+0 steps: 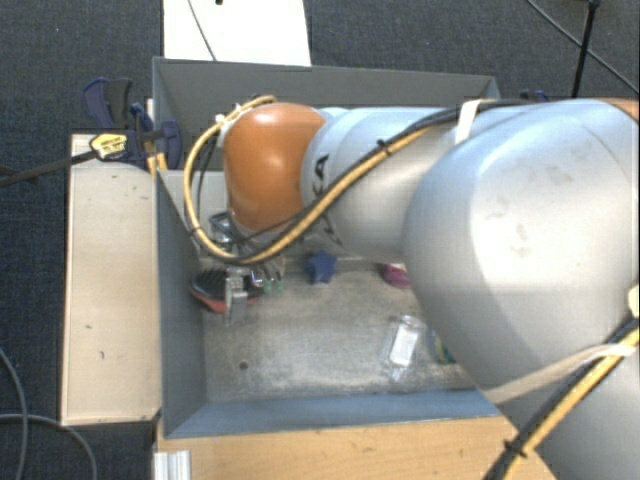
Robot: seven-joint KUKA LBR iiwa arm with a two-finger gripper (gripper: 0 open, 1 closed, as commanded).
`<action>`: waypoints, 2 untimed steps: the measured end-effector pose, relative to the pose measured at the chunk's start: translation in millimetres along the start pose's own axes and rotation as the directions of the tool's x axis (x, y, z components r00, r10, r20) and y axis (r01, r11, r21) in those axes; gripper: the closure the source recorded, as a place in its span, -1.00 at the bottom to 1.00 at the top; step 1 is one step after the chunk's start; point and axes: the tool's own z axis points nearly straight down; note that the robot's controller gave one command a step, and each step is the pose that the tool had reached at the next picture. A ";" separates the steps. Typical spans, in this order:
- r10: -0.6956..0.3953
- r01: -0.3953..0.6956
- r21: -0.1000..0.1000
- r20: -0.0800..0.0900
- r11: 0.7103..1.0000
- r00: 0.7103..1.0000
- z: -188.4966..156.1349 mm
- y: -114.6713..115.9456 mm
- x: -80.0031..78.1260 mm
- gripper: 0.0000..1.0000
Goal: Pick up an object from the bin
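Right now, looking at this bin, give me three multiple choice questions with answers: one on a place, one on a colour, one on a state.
1. Where in the bin is the gripper?
A) low by the left wall
B) against the right wall
C) outside, above the rim

2. What colour is the cover on the arm's wrist?
A) green
B) black
C) orange

3. How is the clear packet placed?
A) hanging over the rim
B) lying loose on the floor
C) standing against the left wall

Answers:
1 A: the gripper sits down beside the left wall, next to a red-and-black thing.
2 C: the rounded cover above the gripper is orange.
3 B: the clear packet lies on the grey floor, well to the right of the gripper and apart from it.
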 end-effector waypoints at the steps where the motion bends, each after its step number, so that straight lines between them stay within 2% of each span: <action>1: 0.003 -0.003 0.000 -0.002 1.000 1.000 -0.7 -1.0 0.6 1.00; 2: -0.012 0.012 -0.002 0.004 1.000 1.000 -120.6 -2.3 14.0 1.00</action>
